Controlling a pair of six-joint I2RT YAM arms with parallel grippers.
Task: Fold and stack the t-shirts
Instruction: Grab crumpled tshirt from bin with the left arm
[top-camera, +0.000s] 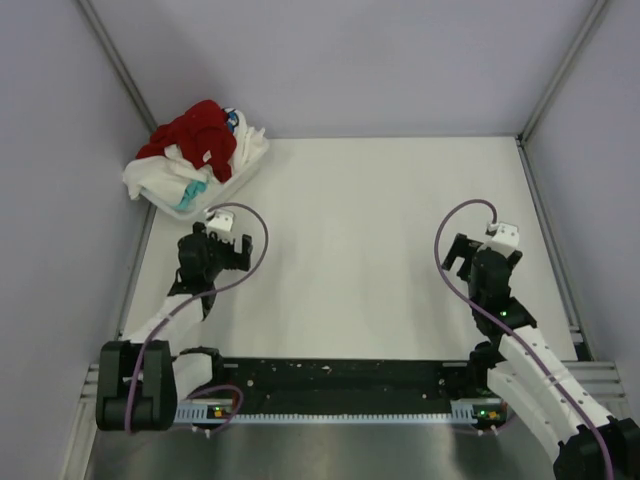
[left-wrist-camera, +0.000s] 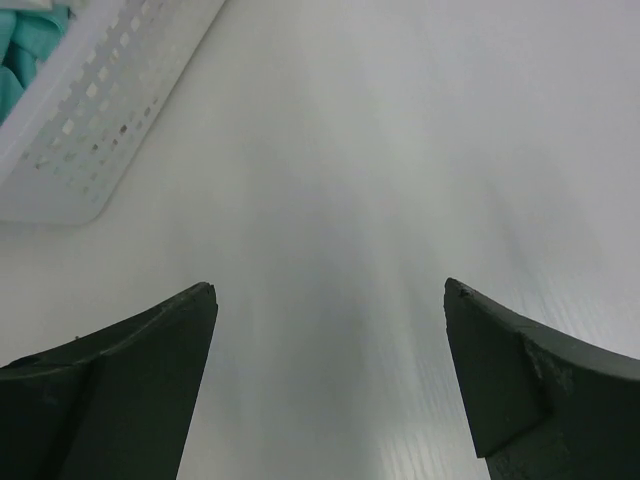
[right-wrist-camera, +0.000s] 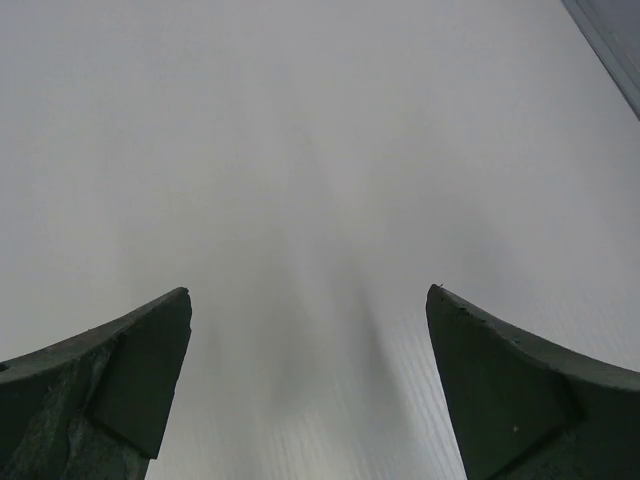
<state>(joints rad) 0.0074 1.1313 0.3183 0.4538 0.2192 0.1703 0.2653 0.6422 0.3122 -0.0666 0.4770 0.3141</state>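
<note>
At the far left corner, the t-shirts (top-camera: 195, 150) lay heaped in a tray (left-wrist-camera: 90, 110), soft and limp, likely best pinched at a loose top fold. Left gripper (left-wrist-camera: 330, 295) and right gripper (right-wrist-camera: 308, 295) stood spread, empty.

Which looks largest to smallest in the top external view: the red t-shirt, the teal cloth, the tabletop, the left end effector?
1. tabletop
2. red t-shirt and left end effector: these look alike, and the raised end effector may be nearer the camera, so they are left unranked
3. teal cloth
</note>
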